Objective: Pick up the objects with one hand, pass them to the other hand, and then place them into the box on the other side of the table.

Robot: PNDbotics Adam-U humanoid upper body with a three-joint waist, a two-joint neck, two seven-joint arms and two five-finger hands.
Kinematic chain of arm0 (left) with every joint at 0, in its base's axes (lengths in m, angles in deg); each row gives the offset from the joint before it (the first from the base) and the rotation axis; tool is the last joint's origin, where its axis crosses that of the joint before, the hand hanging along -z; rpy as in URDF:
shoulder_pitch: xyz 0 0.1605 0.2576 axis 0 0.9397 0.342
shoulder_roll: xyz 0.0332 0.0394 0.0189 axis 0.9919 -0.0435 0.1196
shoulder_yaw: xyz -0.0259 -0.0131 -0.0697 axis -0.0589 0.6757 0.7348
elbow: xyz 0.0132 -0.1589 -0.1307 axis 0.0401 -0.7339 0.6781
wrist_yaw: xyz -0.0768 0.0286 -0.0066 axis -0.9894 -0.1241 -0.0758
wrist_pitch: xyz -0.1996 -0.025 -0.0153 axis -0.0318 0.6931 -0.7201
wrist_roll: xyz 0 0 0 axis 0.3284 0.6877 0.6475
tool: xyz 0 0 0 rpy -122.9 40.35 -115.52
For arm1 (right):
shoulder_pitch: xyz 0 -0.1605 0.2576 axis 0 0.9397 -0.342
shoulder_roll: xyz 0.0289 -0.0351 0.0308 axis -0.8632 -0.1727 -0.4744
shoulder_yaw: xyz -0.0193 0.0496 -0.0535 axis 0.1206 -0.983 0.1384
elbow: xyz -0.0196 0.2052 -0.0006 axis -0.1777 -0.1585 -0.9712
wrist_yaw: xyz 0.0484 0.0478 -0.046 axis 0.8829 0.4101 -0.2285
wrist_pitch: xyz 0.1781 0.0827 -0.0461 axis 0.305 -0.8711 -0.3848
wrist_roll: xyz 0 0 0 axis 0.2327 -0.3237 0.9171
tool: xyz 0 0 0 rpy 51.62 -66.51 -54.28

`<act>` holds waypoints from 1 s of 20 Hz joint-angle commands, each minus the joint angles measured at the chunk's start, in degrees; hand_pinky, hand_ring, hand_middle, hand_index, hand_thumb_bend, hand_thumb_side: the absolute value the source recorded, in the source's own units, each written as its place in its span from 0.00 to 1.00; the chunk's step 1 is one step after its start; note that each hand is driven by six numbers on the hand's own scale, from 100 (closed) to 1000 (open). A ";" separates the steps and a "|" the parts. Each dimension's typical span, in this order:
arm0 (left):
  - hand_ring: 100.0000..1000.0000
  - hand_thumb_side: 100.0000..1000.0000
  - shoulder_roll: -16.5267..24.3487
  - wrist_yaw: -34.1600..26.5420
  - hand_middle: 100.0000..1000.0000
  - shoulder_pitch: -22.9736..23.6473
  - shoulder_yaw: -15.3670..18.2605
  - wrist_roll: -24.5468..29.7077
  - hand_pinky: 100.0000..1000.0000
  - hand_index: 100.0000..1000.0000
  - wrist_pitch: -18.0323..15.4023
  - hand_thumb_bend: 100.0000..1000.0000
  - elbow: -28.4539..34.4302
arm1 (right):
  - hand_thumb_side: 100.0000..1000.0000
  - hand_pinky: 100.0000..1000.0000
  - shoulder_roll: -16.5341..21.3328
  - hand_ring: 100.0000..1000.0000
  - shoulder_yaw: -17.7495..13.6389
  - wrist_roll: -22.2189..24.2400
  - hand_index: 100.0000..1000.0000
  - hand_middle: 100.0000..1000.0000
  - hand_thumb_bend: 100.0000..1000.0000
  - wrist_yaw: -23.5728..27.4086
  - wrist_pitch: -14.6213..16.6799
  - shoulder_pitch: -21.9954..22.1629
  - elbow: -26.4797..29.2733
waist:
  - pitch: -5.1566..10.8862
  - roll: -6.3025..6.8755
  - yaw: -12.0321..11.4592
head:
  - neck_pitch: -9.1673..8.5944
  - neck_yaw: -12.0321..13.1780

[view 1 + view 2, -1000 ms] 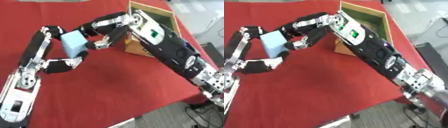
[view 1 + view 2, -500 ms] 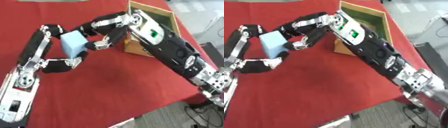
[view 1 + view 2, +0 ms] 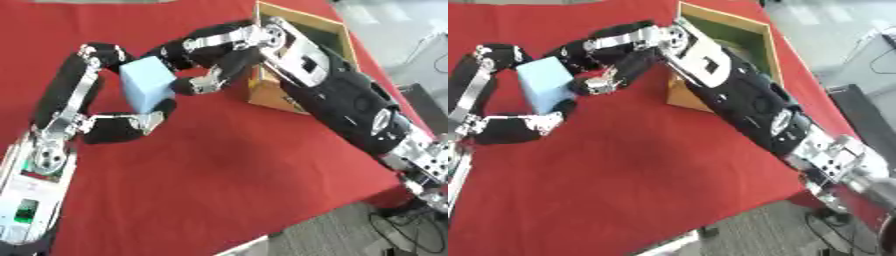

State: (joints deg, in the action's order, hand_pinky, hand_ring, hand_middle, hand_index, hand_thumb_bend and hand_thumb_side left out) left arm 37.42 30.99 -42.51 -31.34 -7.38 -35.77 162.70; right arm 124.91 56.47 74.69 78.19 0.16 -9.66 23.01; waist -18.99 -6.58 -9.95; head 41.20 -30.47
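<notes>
Red cloth covers the worktop; my left hand (image 3: 131, 122) grips the pale blue block (image 3: 147, 84) above it. It looks light and rigid, so I'd pinch its flat faces. My right hand (image 3: 206, 75), fingers open, touches it beside the box (image 3: 337, 37).

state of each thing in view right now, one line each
light blue block: off the table, held between both hands
left hand: curled round the block
right hand: fingers open, touching the block's right side
box: open, upright, on the red table
</notes>
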 commanded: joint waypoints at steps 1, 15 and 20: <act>0.54 0.19 -2.37 0.23 0.39 -1.75 -2.04 0.58 0.61 0.42 0.31 0.00 -0.53 | 0.52 1.00 -1.18 1.00 1.28 0.53 1.00 1.00 0.00 2.92 0.41 -1.89 7.68 | 1.08 0.22 0.18 | 0.32 -0.46; 0.54 0.20 -2.83 -0.62 0.39 -2.39 -1.69 -0.07 0.61 0.42 0.69 0.00 -0.56 | 0.54 1.00 -1.50 1.00 0.71 0.53 1.00 0.85 0.00 1.03 0.22 -1.53 6.69 | 1.10 0.13 0.32 | 0.13 -0.60; 0.54 0.20 -2.84 -0.85 0.39 -2.41 -1.72 -0.13 0.61 0.42 0.79 0.00 -0.29 | 0.55 1.00 -1.62 1.00 0.48 0.53 0.95 0.77 0.00 1.01 -0.07 -1.51 6.19 | 1.13 0.09 0.30 | 0.08 -0.73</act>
State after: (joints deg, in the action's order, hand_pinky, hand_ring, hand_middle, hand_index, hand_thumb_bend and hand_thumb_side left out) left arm 37.33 30.10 -43.18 -31.57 -7.74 -35.39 162.39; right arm 124.90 55.94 74.82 78.33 -0.21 -9.66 23.07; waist -18.99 -6.61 -9.86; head 41.62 -30.94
